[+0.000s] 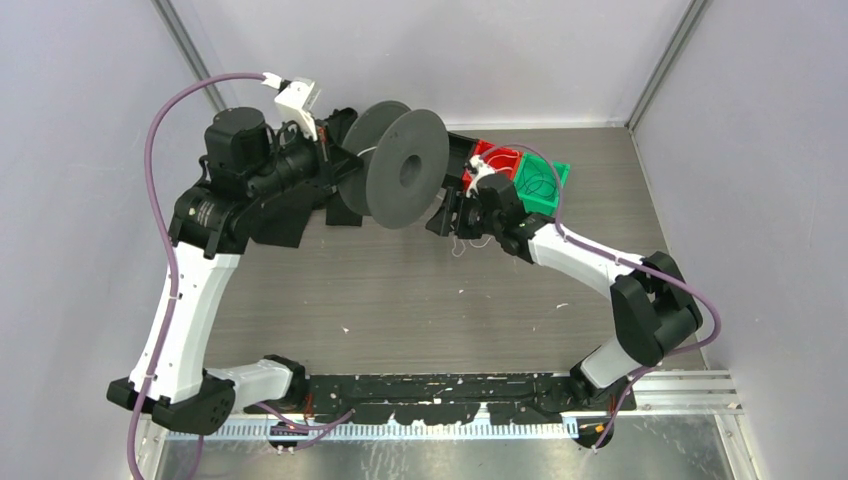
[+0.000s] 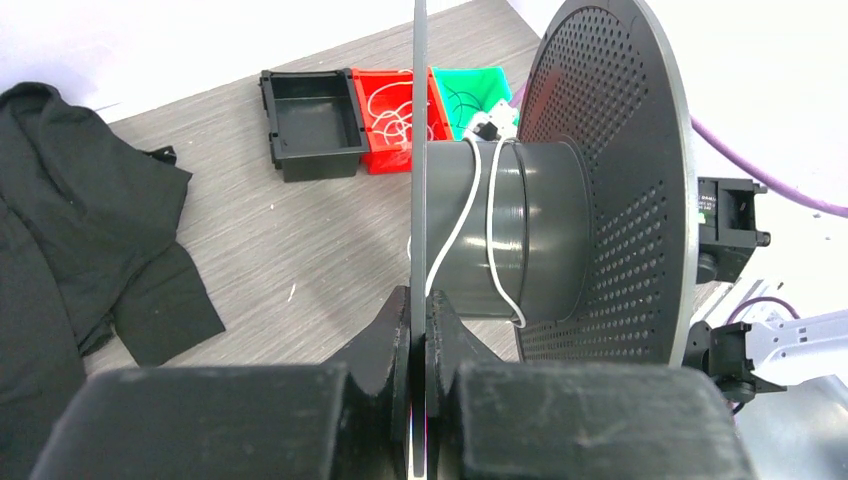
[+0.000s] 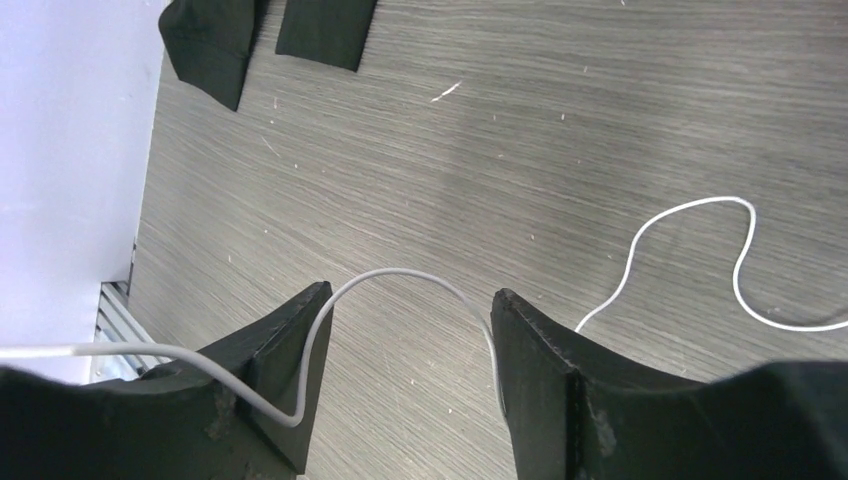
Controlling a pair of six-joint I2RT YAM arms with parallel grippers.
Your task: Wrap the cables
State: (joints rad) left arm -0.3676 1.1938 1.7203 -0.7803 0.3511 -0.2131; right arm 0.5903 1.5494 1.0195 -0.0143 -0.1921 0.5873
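Observation:
A dark grey spool (image 1: 405, 168) with two wide flanges hangs above the table. My left gripper (image 2: 420, 300) is shut on the thin edge of its near flange (image 2: 419, 150). A white cable (image 2: 465, 200) is looped around the spool's core (image 2: 535, 235). My right gripper (image 3: 410, 300) is open just right of the spool (image 1: 455, 215), low over the table. A white cable (image 3: 400, 272) arches across the gap between its fingers, draped over the left finger (image 3: 290, 345) and running down the inside of the right one. It is not clamped. Its free end (image 3: 740, 250) snakes over the wood.
Three small bins stand at the back of the table: black (image 2: 312, 120), red (image 2: 395, 110) holding more white cables, and green (image 2: 470, 85) holding thin dark wires. A black cloth (image 2: 80, 230) lies at the left. Grey walls close in on the left, right and back.

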